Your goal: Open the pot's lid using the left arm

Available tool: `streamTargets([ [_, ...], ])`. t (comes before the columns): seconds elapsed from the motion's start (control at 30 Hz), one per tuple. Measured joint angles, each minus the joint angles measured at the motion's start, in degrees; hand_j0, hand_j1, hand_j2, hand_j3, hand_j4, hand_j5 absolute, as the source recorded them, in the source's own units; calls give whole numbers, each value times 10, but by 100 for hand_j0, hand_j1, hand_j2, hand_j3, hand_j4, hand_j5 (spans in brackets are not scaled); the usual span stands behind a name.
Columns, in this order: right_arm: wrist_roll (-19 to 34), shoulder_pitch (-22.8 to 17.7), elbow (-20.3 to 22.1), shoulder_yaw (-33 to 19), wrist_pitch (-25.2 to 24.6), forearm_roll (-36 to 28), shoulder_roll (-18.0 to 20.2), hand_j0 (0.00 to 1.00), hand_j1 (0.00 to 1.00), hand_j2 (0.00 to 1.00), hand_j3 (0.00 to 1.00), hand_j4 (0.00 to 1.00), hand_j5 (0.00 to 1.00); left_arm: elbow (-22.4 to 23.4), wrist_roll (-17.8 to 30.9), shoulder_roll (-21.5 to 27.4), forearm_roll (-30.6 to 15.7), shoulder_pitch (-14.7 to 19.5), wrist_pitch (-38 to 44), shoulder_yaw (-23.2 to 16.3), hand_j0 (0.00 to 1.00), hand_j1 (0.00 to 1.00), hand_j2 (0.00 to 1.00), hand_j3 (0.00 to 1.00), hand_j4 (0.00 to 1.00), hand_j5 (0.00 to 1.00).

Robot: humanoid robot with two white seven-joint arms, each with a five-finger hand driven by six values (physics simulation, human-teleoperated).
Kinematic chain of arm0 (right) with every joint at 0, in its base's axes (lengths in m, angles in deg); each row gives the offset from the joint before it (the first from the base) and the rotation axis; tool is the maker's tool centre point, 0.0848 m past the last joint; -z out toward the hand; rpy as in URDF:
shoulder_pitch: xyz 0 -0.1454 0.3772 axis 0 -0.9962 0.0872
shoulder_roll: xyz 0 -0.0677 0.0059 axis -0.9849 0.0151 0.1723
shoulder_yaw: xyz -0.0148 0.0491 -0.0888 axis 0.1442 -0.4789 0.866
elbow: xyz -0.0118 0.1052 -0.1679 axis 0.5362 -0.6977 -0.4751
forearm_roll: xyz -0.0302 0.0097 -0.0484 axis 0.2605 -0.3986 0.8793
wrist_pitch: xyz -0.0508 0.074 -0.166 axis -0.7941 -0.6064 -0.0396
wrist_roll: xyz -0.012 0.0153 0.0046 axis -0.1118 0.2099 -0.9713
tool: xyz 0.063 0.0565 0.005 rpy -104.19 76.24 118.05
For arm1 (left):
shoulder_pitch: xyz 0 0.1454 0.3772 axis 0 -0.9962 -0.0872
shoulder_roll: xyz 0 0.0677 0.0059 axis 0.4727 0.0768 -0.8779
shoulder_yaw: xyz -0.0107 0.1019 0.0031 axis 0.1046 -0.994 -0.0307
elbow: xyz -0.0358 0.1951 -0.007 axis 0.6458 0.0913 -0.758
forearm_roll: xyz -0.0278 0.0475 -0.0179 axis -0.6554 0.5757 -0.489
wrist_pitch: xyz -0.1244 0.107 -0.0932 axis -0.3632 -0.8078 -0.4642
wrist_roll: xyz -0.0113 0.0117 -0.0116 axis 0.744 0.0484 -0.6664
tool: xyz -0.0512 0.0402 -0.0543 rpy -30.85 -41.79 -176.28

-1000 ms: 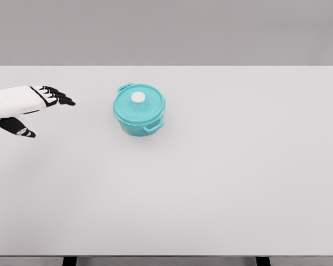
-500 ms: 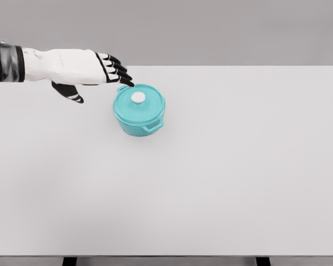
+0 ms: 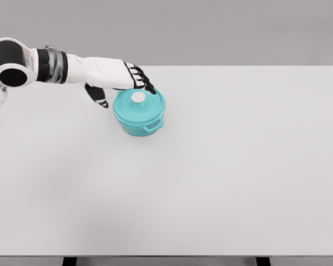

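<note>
So in the last second my left hand (image 3: 114, 75) has gone from way out at the left edge of the worktop (image 3: 222, 183) to right over the pot (image 3: 139, 113). Half a second ago the fingertips were just at the pot's back-left handle; now the fingers (image 3: 143, 81) reach over the back part of the lid (image 3: 139, 102), close behind the white knob (image 3: 138, 97). The thumb hangs down just left of the pot. A lot more of the arm is showing too, with the elbow joint now in view at far left.
</note>
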Motion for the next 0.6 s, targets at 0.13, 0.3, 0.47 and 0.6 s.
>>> streamTargets([
  [0.13,0,0,0,0,0,0,0,100,100,100,100,100,100,41,0,-27,15,0,0,-2,100,100,100,100,100,100],
  [0.3,0,0,0,0,0,0,0,100,100,100,100,100,100,88,0,-57,34,0,0,-4,100,100,100,100,100,100],
  [0.47,0,0,0,0,0,0,0,100,100,100,100,100,100,99,-9,-70,41,1,0,-5,100,100,100,100,100,100],
  [0.6,0,0,0,0,0,0,0,100,100,100,100,100,100,101,-21,-76,52,0,0,-6,100,100,100,100,100,100],
])
